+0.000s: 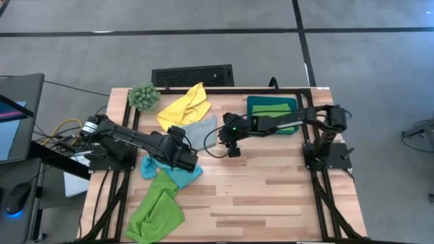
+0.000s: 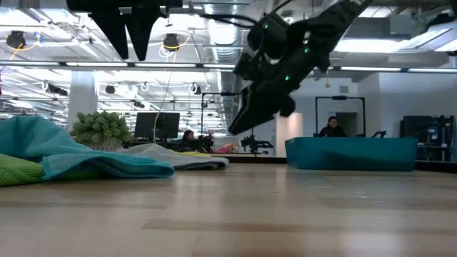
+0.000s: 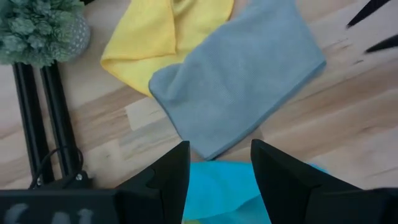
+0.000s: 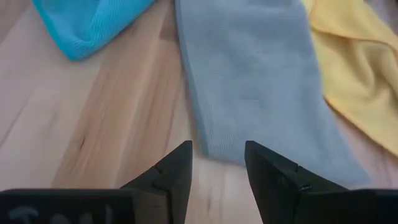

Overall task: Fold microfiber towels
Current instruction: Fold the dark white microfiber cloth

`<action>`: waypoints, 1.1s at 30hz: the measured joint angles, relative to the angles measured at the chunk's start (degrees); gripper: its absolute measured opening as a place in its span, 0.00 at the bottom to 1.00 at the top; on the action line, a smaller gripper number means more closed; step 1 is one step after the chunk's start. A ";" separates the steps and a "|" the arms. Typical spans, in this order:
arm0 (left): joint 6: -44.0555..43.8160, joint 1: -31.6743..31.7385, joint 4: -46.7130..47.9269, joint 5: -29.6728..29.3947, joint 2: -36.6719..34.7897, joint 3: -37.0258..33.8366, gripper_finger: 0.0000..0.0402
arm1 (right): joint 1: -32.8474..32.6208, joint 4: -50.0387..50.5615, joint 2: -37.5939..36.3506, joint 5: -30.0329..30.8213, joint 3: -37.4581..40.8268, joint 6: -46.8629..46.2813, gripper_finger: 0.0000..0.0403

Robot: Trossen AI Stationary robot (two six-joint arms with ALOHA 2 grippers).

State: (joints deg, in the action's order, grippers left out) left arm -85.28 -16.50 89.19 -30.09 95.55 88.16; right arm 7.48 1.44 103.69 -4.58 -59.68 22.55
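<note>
A light butcher-block table (image 1: pixel 271 196) framed by black rails stands on grey carpet, and the low view looks across it into an open office with ceiling lights, monitors and a seated person (image 2: pixel 333 127) far behind. A dark teal bin is on the table at the far right corner, with one folded lime green towel (image 1: pixel 274 110) lying in it. Four more towels lie loose: a crumpled yellow towel (image 1: pixel 184 106) near the far edge, a grey towel (image 1: pixel 200 131) touching its near side, a light blue towel (image 1: pixel 178 177) bunched under the left arm, and a second lime green towel (image 1: pixel 157 211) at the near left edge touching the blue one. That makes five towels, two of them lime green. One fuzzy plant ball (image 1: pixel 144 96) sits at the far left corner. The left gripper (image 3: pixel 214 163) hovers above the grey towel's edge, fingers apart and holding nothing. The right gripper (image 4: pixel 217 160) hangs over the grey towel's other end, also spread and empty.
</note>
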 joint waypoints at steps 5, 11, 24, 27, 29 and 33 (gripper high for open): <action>2.30 0.55 0.03 0.32 -0.02 0.00 0.41 | -0.47 -5.73 6.10 -0.02 -0.02 0.00 0.42; 2.96 0.75 0.15 0.53 -0.02 0.00 0.41 | -0.49 -8.85 10.87 3.01 -0.22 -0.07 0.41; 2.98 0.75 0.26 1.36 -0.02 0.00 0.41 | -1.14 -13.84 11.91 11.97 -0.38 -0.04 0.35; 2.98 0.75 0.24 1.41 -0.02 0.00 0.41 | -1.08 -13.33 11.93 11.96 -0.37 0.02 0.30; 2.97 0.75 0.24 1.65 -0.02 0.00 0.41 | -1.08 -12.79 11.93 11.96 -0.37 0.00 0.26; 2.98 0.75 0.24 1.78 0.00 0.00 0.41 | -1.10 -12.90 11.93 11.87 -0.37 0.00 0.16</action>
State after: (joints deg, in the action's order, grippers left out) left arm -82.30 -15.75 89.43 -28.32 95.55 88.16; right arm 6.38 -11.46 115.61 7.30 -60.05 22.55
